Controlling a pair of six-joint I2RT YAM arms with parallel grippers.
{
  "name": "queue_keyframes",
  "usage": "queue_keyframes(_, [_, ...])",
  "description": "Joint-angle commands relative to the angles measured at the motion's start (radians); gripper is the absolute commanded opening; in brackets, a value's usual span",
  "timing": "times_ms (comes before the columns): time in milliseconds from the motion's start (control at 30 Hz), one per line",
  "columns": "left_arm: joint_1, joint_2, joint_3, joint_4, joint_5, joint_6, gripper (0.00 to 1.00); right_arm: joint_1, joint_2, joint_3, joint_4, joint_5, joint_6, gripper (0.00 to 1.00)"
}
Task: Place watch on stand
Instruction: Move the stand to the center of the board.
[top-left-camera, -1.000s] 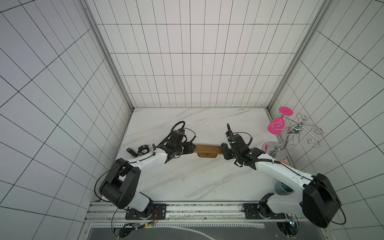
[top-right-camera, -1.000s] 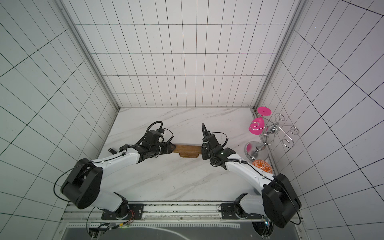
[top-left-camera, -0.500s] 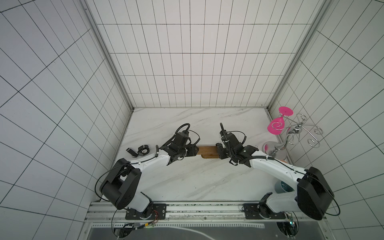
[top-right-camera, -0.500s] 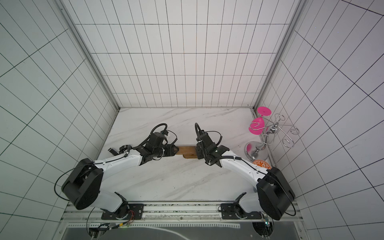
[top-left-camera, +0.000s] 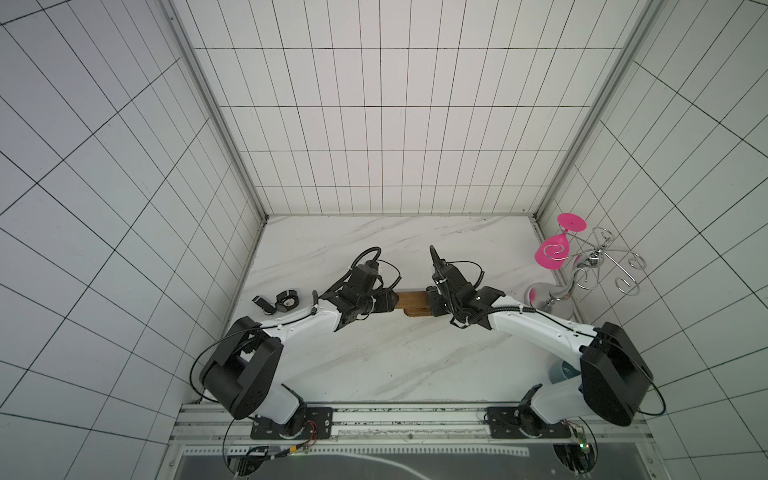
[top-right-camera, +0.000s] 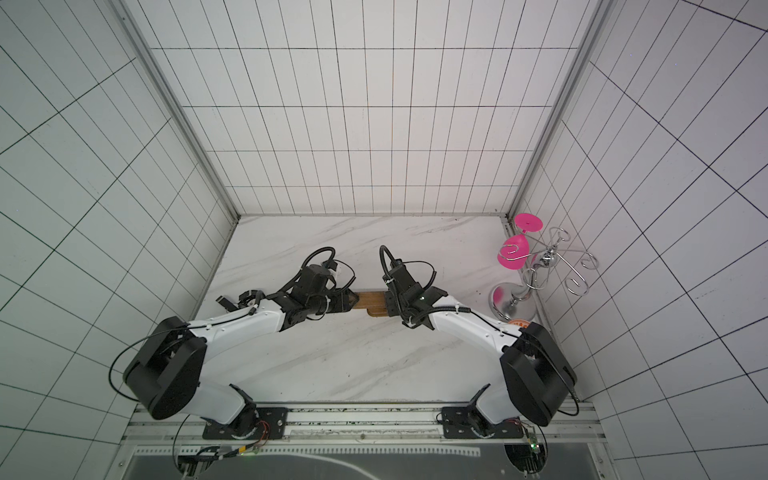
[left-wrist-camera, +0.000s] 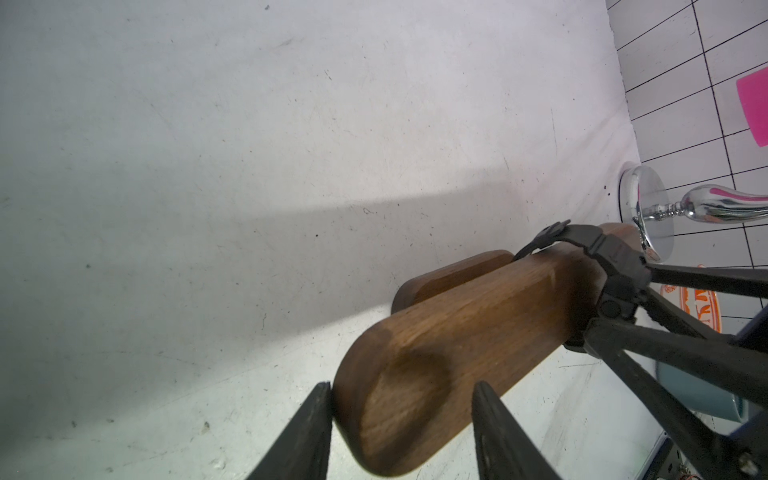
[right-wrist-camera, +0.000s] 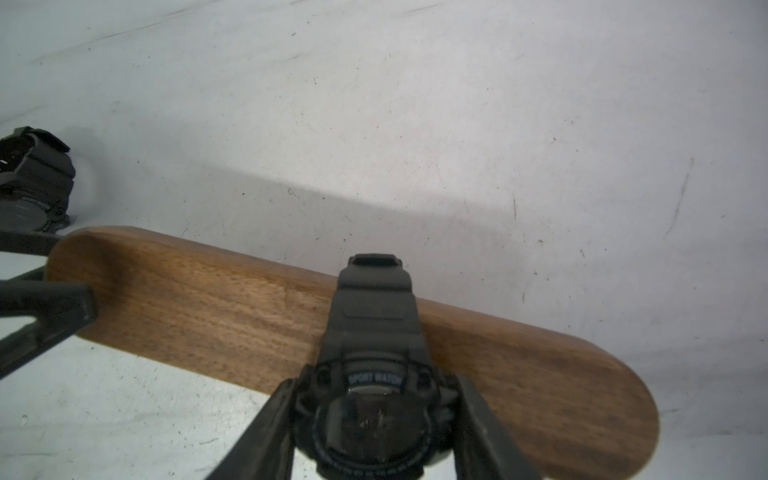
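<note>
The watch (right-wrist-camera: 370, 365) sits clenched between the right jaws, which press on both sides of its round case. Its strap lies over the wooden bar of the stand (right-wrist-camera: 208, 307), partway along. The left jaws grasp the bar's other rounded end, one on each long face. The stand rests on the table (right-wrist-camera: 415, 124).

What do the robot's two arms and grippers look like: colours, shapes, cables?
The left arm and right arm have white shells between rounded black joint housings. Thin black cables run along them and loop over the wrists. The left gripper and right gripper are black, with flat tapering fingers. No markings show.
</note>
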Motion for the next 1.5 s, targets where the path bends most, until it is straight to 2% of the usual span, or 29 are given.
queue_keyframes(0, [-0.004, -0.019, 0.017, 0.03, -0.014, -0.003, 0.53, 0.017, 0.009, 0.102, -0.022, 0.03, 0.03, 0.58])
queue_keyframes(167, [-0.004, -0.027, 0.016, 0.026, -0.022, -0.003, 0.54, 0.024, -0.002, 0.1, -0.018, 0.035, 0.03, 0.67])
queue_keyframes(367, [-0.003, -0.037, 0.017, 0.015, -0.032, -0.001, 0.55, 0.029, -0.023, 0.096, -0.016, 0.033, 0.027, 0.7])
queue_keyframes(533, [0.015, -0.07, 0.032, -0.053, -0.076, 0.023, 0.6, 0.029, -0.088, 0.085, -0.026, 0.049, -0.006, 0.78])
queue_keyframes(633, [0.061, -0.087, 0.039, -0.107, -0.07, 0.047, 0.62, 0.029, -0.124, 0.093, -0.067, 0.088, -0.054, 0.83])
queue_keyframes(800, [0.155, -0.172, 0.036, -0.206, -0.094, 0.081, 0.63, 0.028, -0.216, 0.049, -0.069, 0.133, -0.115, 0.85])
queue_keyframes(967, [0.246, -0.255, 0.028, -0.313, -0.27, 0.098, 0.64, 0.027, -0.319, -0.032, -0.005, 0.135, -0.132, 0.85])
queue_keyframes(1033, [0.296, -0.269, 0.014, -0.317, -0.282, 0.101, 0.65, 0.027, -0.347, -0.053, 0.009, 0.136, -0.13, 0.85])
queue_keyframes(1167, [0.38, -0.234, 0.023, -0.335, -0.275, 0.094, 0.65, 0.027, -0.383, -0.076, 0.038, 0.135, -0.123, 0.85])
queue_keyframes(1333, [0.422, -0.113, 0.088, -0.411, -0.276, 0.097, 0.63, 0.028, -0.404, -0.095, 0.041, 0.132, -0.119, 0.85])
queue_keyframes(1467, [0.431, -0.04, 0.091, -0.399, -0.273, 0.104, 0.62, 0.027, -0.428, -0.118, 0.044, 0.13, -0.119, 0.84])
